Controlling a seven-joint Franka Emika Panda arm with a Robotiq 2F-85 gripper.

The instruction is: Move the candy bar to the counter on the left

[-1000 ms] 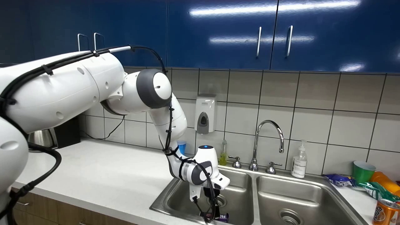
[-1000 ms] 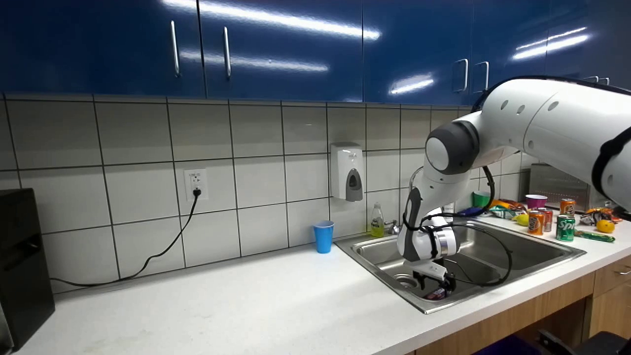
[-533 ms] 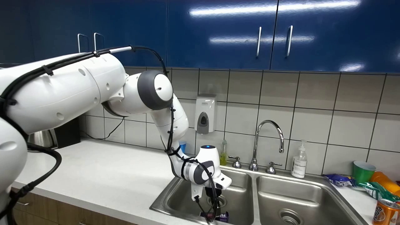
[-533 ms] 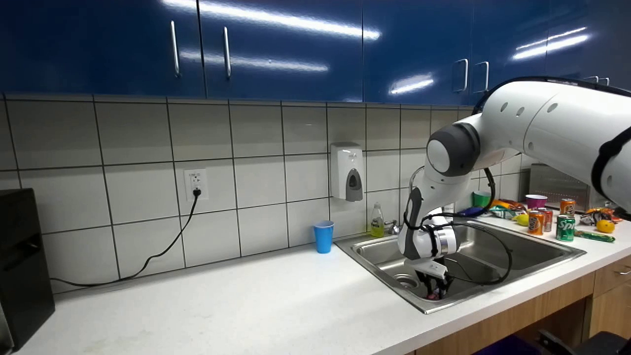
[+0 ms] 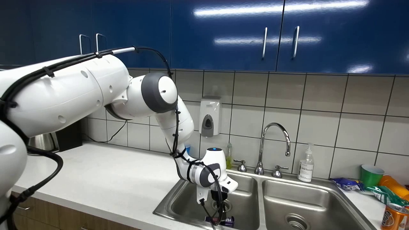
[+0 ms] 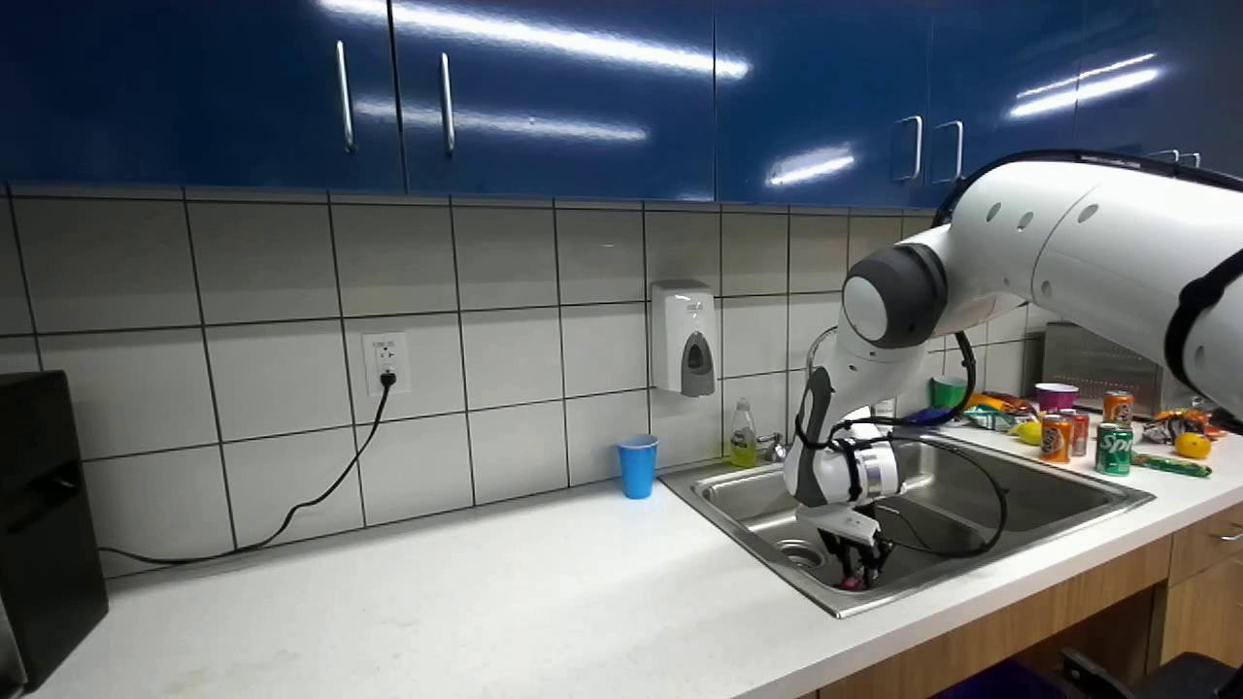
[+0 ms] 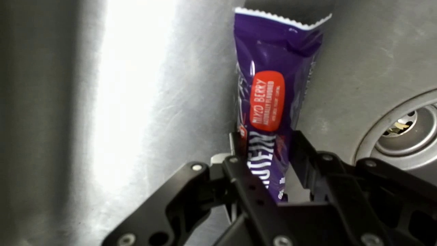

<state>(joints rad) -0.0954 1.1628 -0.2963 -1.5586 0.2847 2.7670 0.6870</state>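
While in steel sink (image 5: 260,204) below blue cabinets (image 5: 227,35), jaws tight on candy bar (image 7: 268,102).

“MIXED BERRY” and “NATURALLY FLAVORED” were printed on a red patch (image 7: 267,100) of the candy bar (image 7: 269,54), with “OTEIN” lettered beneath in the wrist view. “Fanta” was borne by an orange can (image 5: 395,218), “Spr” by a green can (image 6: 1114,450); print on a pump bottle (image 5: 305,169) was too small to be read.
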